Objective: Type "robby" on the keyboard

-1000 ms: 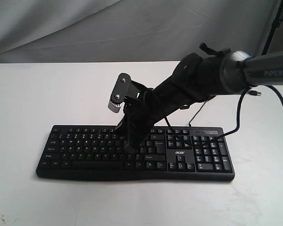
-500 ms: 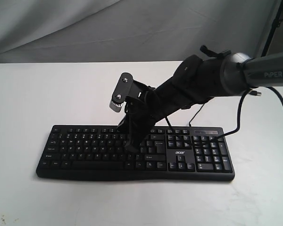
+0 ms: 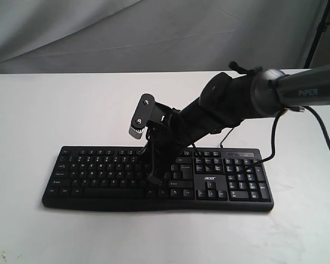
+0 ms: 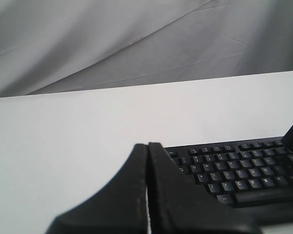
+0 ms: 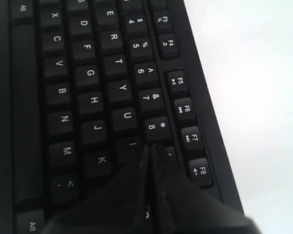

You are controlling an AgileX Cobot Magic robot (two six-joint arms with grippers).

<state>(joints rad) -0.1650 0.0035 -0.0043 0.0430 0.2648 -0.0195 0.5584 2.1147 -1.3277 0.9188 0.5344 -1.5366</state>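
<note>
While my left gripper does not appear in the exterior view, its own wrist camera shows its two black fingers pressed flat against each other with nothing between them, well above the plain white tabletop and short of the keyboard's end. A creased grey cloth backdrop hangs behind the table.

The wide black full-size keyboard with white key legends lies flat on the table near its front edge, its long side running across the exterior view, and its letter block is on the left.

My right gripper points steeply down at the right part of that letter block, with the silver-and-black wrist camera above it. Its fingers are clenched together on nothing. In the right wrist view the joined tips sit just past the 8 key and beside the K key. I cannot tell whether they touch a key.

Further right are the small white "acer" logo and the number pad. My dark right arm, lettered PiPER, comes in from the right edge.
</note>
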